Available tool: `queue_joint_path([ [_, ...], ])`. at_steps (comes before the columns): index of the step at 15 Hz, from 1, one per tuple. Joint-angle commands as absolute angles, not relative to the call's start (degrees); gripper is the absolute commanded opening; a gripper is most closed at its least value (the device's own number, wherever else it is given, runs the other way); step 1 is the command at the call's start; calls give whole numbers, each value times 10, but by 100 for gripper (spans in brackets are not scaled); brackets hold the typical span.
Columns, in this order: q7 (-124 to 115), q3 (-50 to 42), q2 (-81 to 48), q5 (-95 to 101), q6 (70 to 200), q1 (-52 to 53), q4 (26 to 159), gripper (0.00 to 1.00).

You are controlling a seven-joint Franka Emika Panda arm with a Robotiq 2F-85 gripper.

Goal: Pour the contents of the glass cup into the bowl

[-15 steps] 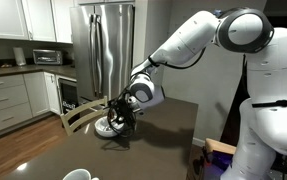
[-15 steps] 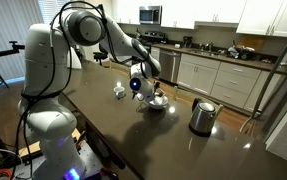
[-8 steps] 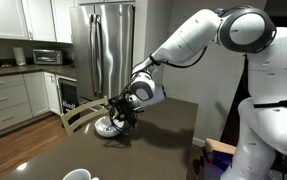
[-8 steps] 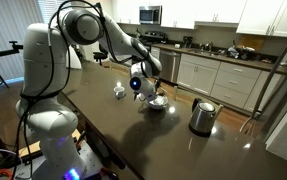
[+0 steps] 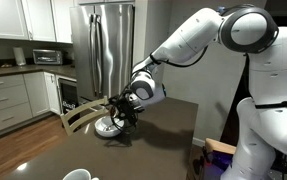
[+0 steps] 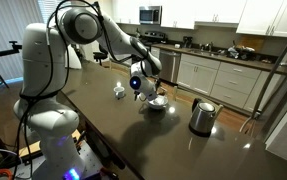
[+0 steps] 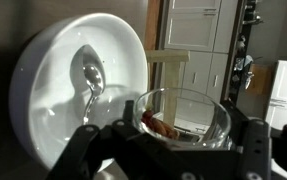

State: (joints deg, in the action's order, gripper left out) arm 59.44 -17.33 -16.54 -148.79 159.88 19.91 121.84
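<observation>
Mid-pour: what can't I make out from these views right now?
The glass cup: in both exterior views the hand covers it.
The contents: wrist view, a blurred brownish bit, kind unreadable.
The bowl: wrist view, lower rim behind the hand's fingers; tiny in exterior views.

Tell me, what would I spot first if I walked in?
The big white robot arm stretched over the dark table. Its hand grips a glass cup with a brownish bit inside, close by a white bowl holding a spoon.
</observation>
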Motion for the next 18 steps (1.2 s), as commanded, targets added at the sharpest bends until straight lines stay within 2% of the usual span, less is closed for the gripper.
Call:
queue_joint_path([
  [1, 593, -171, -165, -1488, 1599, 199, 1219, 84],
  [2, 593, -170, -165, -1488, 1599, 200, 1219, 84],
  [3, 593, -170, -165, -1488, 1599, 201, 1219, 59],
  [18, 707, -328, -196, -1492, 1629, 343, 1184, 59],
])
